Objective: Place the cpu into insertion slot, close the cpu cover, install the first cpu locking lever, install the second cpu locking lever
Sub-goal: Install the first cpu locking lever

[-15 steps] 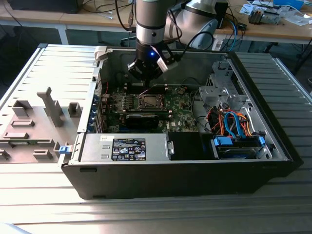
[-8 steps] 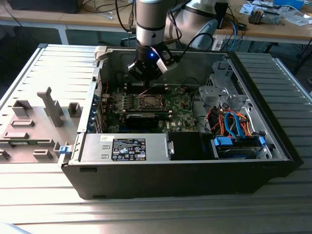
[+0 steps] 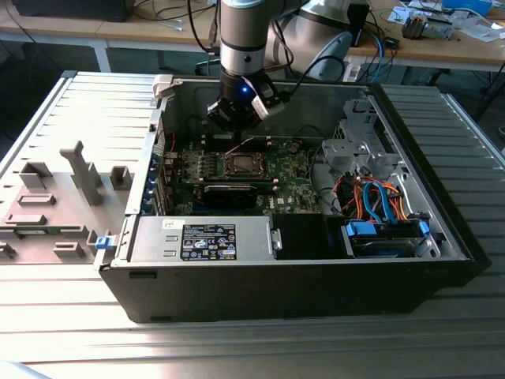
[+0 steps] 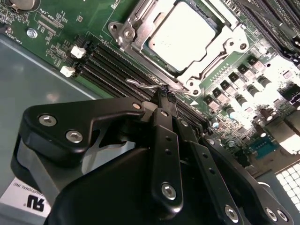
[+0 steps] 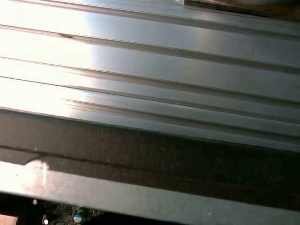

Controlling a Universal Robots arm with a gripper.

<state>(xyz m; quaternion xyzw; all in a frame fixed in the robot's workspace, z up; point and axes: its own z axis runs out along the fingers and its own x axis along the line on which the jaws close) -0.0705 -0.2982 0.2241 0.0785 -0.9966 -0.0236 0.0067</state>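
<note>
The black gripper has its fingertips pinched together on a thin wire locking lever at the edge of the insertion slot. The cpu sits flat in that slot, with the silvery cpu cover lying closed around it. In the exterior view, the arm reaches down into the open computer case, over the green motherboard.

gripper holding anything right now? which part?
The gripper has its fingers shut on the thin wire locking lever beside the cpu cover, pinching it near its free end.
</note>
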